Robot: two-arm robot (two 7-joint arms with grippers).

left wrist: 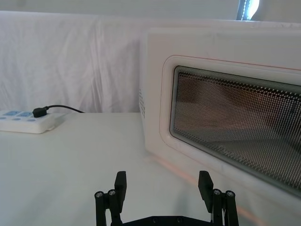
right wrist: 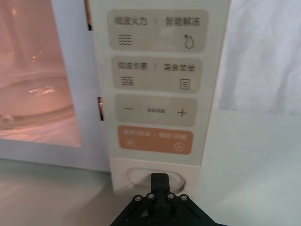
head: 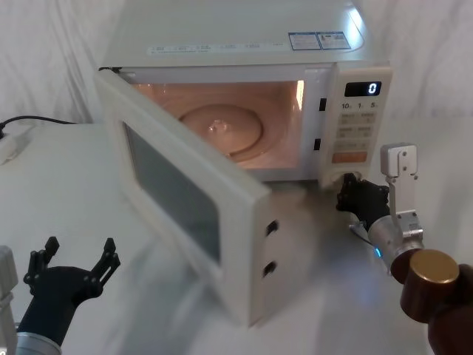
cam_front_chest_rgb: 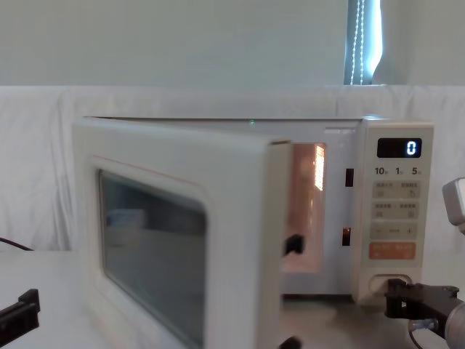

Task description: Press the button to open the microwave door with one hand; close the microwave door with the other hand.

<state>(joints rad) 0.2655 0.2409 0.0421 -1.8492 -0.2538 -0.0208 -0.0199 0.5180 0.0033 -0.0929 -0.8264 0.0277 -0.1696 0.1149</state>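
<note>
Two end effectors are in play here. The right end effector (right wrist: 161,181) sits low at the front right corner of the microwave (head: 244,44), its black fingers pressed together into one tip, and that tip is right at the button (right wrist: 155,178), the wide cream pill at the very bottom of the control panel (right wrist: 157,80). From the wrist view the tip covers the middle of the button; contact looks made, though the exact touch point is hidden behind the finger. Just above the button sits the orange key (right wrist: 155,140), and higher up the display (head: 363,89) reads a white 0.

Over to the left end effector (head: 72,266): it hangs low at the near left over the table (head: 66,185), fingers spread wide, holding nothing, well apart from the door (head: 192,200). Its wrist camera sees the door's dark window (left wrist: 240,122) at an angle, off to the right.

And the door is open! It is hinged at the left and angles out toward the robot, its free edge with two latch hooks (head: 271,248) facing front right. Behind it the cavity glows warm orange, with the glass turntable (head: 222,129) in plain sight. Far left on the table lies a power strip (left wrist: 28,120) with a black plug in it.
</note>
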